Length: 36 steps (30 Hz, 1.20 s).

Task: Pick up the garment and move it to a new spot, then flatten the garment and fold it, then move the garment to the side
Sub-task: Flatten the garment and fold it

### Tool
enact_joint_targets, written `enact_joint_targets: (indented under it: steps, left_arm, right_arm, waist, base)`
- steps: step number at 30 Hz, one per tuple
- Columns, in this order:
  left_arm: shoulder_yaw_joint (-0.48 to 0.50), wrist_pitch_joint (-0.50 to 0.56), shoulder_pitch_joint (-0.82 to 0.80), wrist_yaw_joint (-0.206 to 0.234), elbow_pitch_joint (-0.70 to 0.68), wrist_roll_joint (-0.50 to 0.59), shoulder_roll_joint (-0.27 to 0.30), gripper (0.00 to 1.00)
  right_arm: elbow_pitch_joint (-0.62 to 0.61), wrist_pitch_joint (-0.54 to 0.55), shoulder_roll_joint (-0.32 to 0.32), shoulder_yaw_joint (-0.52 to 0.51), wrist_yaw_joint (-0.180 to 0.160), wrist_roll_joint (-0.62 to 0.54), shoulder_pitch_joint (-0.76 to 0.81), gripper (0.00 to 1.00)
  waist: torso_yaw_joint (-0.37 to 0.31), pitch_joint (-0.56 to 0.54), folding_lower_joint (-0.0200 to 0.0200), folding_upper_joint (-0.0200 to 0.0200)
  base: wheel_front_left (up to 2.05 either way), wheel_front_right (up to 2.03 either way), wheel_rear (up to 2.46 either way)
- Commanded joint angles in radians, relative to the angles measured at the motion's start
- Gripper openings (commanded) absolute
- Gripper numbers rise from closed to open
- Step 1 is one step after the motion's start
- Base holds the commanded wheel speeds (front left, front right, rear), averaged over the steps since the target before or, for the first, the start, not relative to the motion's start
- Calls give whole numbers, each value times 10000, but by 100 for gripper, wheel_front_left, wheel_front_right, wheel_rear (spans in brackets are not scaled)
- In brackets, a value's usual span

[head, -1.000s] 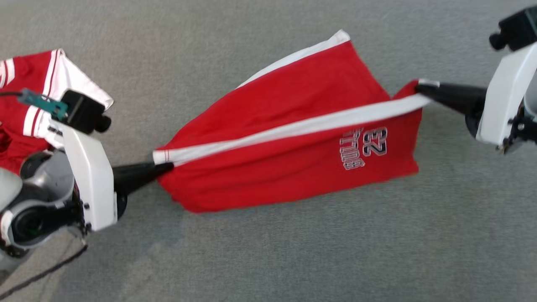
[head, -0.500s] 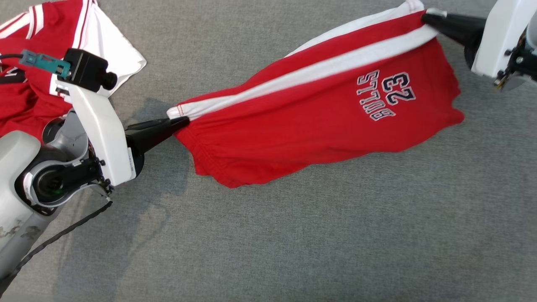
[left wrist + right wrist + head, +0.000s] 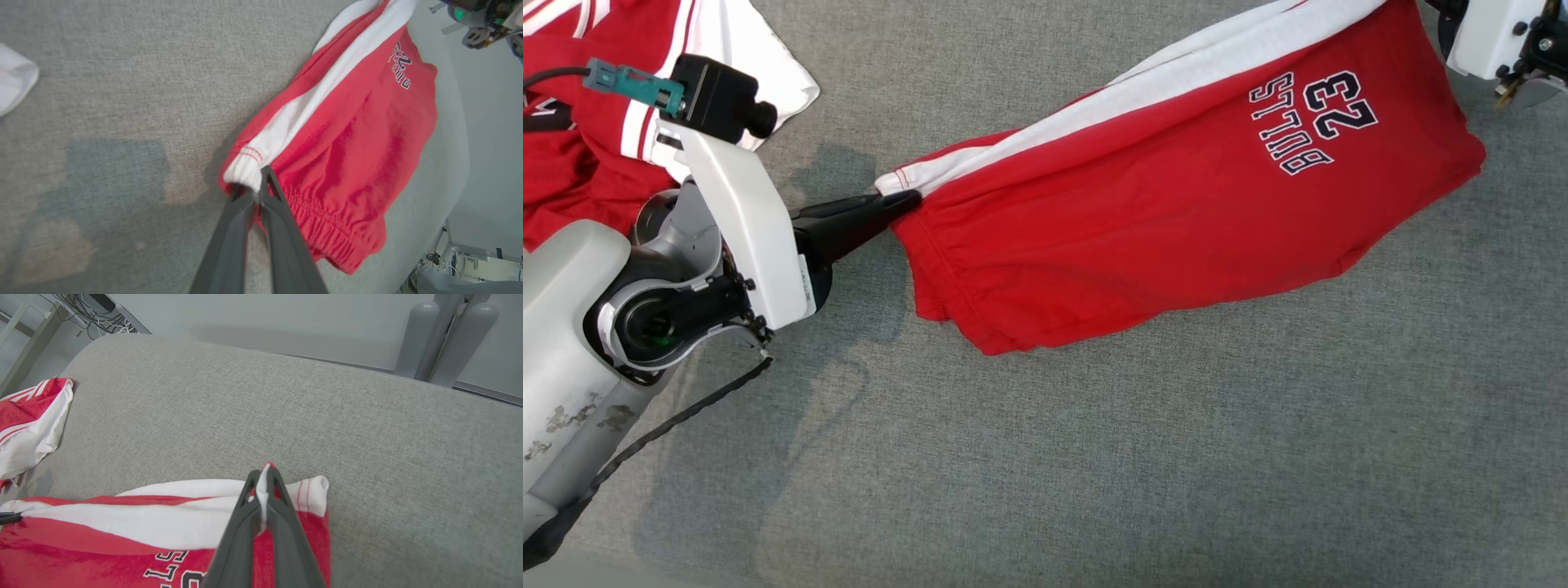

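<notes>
Over the grey cushion [image 3: 1176,457]: the garment [image 3: 1176,204], red shorts with a white stripe [image 3: 1176,73], hangs stretched slantwise between both grippers, running from mid-left to the top right corner of the head view.
Hidden or cut off: the garment's right end runs off the top edge of the head view, where the right arm shows as a white housing with its fingers out of frame.
Lettering [image 3: 1311,122]: "BULLS 23" reads upside down in the head view; it is blurred in the left wrist view and cropped by the bottom edge in the right wrist view.
Lower edge: it sags toward the cushion; whether it touches cannot be told.
Left gripper [image 3: 907,200]: fingers pinched together on the stripe's end, just beside the gathered waistband [image 3: 327,232]; the cloth fans away from the tips toward the upper right of the left wrist view.
Right gripper [image 3: 265,473]: fingers clamped together on a white fold at the opposite end; the cloth spreads left and down from the tips.
Other garment [image 3: 605,122]: a second red-and-white piece lies crumpled on the cushion behind the left arm, well apart from the shorts and partly covered by that arm.
</notes>
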Motion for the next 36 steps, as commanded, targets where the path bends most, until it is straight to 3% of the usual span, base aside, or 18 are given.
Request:
enact_joint_targets:
  steps: [1,2,4,5,6,15,26,31,36]
  left_arm:
    - [26,-41,-123,-19,41,29,20,0]
    - [19,-30,-139,-36,52,34,4,0]
    - [3,-25,-194,-61,86,65,-12,3]
    - [0,-51,-217,-67,115,84,-23,44]
    - [-19,-43,-220,-78,136,98,-32,100]
    - [72,-330,-33,-98,218,190,164,100]
    - [283,-1001,847,26,-376,348,1171,100]
    - [541,-2935,1174,684,-683,1764,1350,100]
    - [827,-5169,1864,1432,-977,2646,796,100]
  right_arm:
    - [69,-66,-14,28,2,-31,-80,0]
    - [106,-123,37,60,2,-54,-90,0]
    - [201,-203,128,123,2,-76,-78,37]
    - [240,-243,163,155,2,-64,-61,58]
    - [279,-287,192,185,2,-27,-36,100]
    - [187,-1312,323,307,2,274,421,100]
    - [-168,-3008,5,421,2,590,1277,100]
    - [155,-3695,-185,541,2,564,1775,100]
    - [877,-4372,-91,658,2,610,2355,100]
  waist:
    - [5,12,0,0]
    - [8,28,0,0]
    - [14,45,0,0]
    - [14,44,0,0]
    - [12,37,0,0]
    - [-165,-469,0,0]
    - [-462,-1529,0,0]
    - [-446,-1782,0,0]
    - [-232,-2019,0,0]
  base:
    - [0,0,0]
    - [0,0,0]
    - [0,0,0]
    - [0,0,0]
    - [0,0,0]
    - [0,0,0]
    - [0,0,0]
    - [0,0,0]
    - [0,0,0]
